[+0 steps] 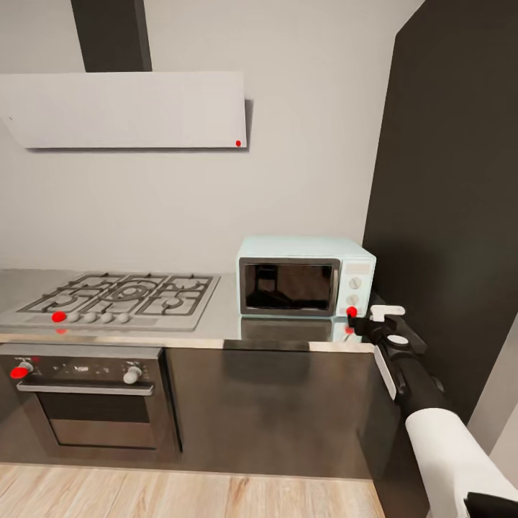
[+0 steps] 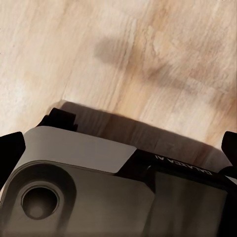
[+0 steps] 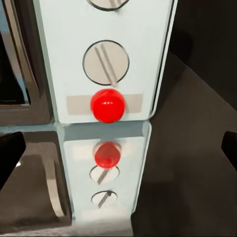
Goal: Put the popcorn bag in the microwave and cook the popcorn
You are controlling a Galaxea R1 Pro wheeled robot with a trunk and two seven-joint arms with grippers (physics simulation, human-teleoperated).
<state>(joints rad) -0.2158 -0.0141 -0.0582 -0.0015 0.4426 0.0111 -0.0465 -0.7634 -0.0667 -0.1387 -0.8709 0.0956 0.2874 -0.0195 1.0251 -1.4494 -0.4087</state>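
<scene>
The pale mint-blue boxy microwave (image 1: 306, 277) sits door-closed at the grey metal table's (image 1: 216, 327) right end; right gripper (image 1: 357, 321), fingers apart, faces its red button (image 3: 107, 105), likely to press it.

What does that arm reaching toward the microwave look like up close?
The right arm has a rounded white shell nearer the body, then black segments with a white side plate. A round white-ringed joint and a small white bracket sit near the black right gripper.
</scene>
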